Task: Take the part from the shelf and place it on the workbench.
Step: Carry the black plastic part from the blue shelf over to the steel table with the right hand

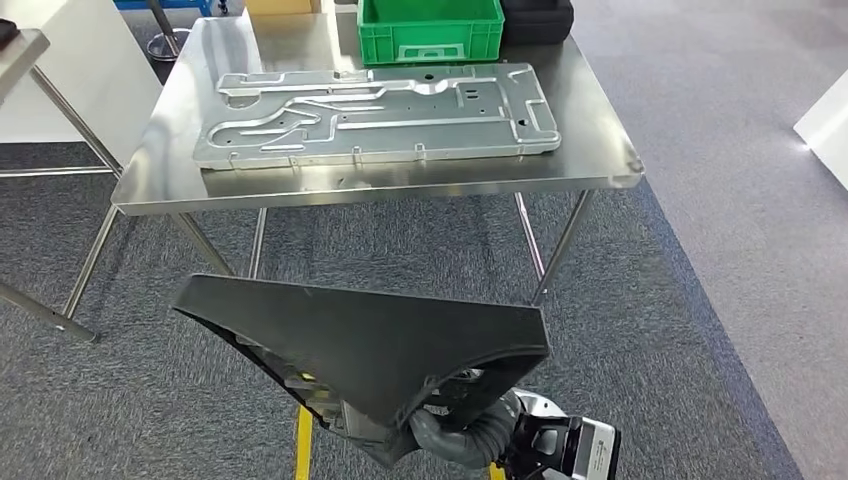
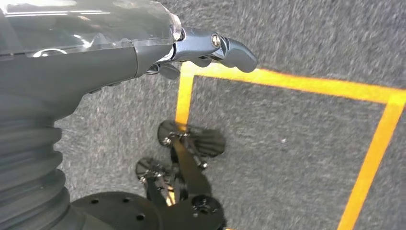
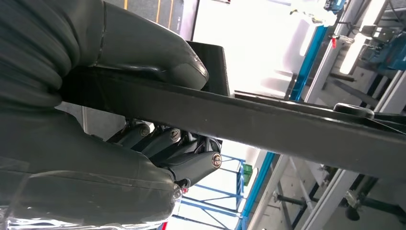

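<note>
- Item, the part (image 1: 370, 345) — a dark, flat, roughly triangular panel. We see it low in the head view, held up in front of the robot's body, well short of the workbench (image 1: 180, 165) and above the grey carpet.
- Right hand (image 3: 158, 143): in the right wrist view the thumb lies on one face of the part's dark edge and the fingers (image 3: 191, 160) curl against the other, so we read it as clamped on the part. In the head view it sits under the panel's narrow lower end.
- Left hand (image 2: 206, 50): hangs over the carpet and the yellow floor tape (image 2: 297, 86), fingers stretched out, nothing in them.
- Long axis of the part: its wide edge runs side to side, roughly parallel with the workbench's near edge; the narrow end points down toward the robot.
- Workbench surface: a stamped metal plate (image 1: 380, 115) lies across the middle, with a green crate (image 1: 430, 30) behind it.
- Governing relation — the bench lies straight ahead of and beyond the held part. We judge the right arm must carry it forward, and bare surface is scarce: mainly the near strip in front of the plate.
</note>
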